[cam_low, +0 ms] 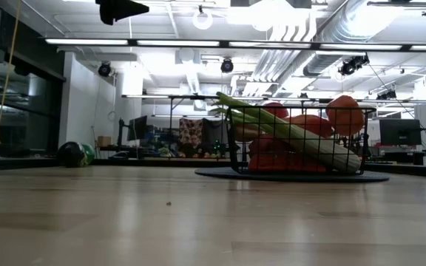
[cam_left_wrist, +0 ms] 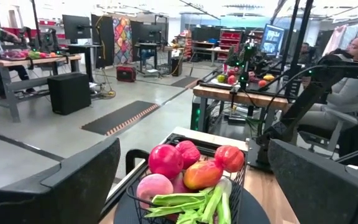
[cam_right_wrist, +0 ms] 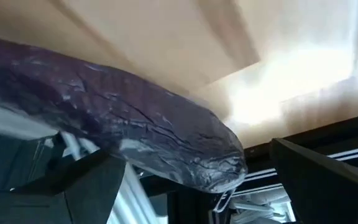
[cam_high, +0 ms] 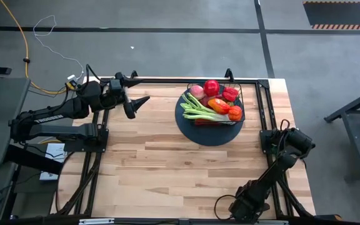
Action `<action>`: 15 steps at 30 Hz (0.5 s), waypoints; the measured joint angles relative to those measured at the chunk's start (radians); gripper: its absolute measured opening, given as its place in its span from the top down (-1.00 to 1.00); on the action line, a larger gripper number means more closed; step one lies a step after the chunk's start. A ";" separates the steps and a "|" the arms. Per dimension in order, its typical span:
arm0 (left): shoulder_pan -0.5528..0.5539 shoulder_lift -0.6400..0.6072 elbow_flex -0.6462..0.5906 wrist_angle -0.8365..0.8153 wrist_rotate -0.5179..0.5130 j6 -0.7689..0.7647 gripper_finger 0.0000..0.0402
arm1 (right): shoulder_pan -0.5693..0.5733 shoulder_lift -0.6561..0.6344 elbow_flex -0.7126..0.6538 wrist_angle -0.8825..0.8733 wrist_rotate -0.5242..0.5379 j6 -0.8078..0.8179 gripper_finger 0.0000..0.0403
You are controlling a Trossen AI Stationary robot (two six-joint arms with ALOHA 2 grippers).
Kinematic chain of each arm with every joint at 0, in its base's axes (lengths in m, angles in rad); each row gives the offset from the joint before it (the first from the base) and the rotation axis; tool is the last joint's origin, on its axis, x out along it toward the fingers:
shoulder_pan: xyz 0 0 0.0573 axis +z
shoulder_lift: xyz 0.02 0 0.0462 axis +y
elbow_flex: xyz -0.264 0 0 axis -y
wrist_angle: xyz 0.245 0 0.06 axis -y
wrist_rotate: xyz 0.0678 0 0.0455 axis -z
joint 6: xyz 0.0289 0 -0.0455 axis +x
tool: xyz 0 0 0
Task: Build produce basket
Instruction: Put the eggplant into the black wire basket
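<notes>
Basket sits near table's far right corner on its dark disc, already loaded w/ produce: celery, red & orange pieces. Looks nearly done, one loose purple vegetable visible at right claw. Left claw hangs released near far edge, facing basket. Right claw parked at near right corner; it's open. Pale wood planks; big lab w/ benches & monitors behind.

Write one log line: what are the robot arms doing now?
basket: full of produce | left gripper: open, beside basket | right gripper: parked at near edge
</notes>
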 joint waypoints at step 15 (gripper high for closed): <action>0.000 0.000 0.000 0.000 -0.003 -0.001 -0.98 | 0.000 0.000 -0.001 -0.031 0.032 0.006 -0.03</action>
